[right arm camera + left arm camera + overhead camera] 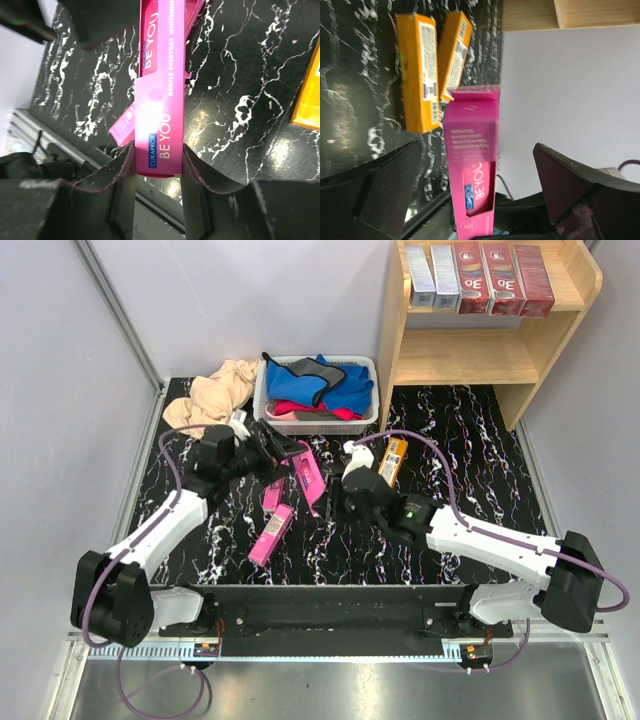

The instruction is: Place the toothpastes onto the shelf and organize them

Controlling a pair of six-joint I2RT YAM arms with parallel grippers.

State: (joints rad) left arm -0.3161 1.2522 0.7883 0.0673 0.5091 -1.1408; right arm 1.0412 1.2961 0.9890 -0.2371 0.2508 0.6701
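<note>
**Transfer step.** Our right gripper clamps the pink toothpaste box, which projects ahead of its fingers. Our left gripper stands wide, flanking the same box. The next move likely calls for setting it down on the table, near the basket.
</note>
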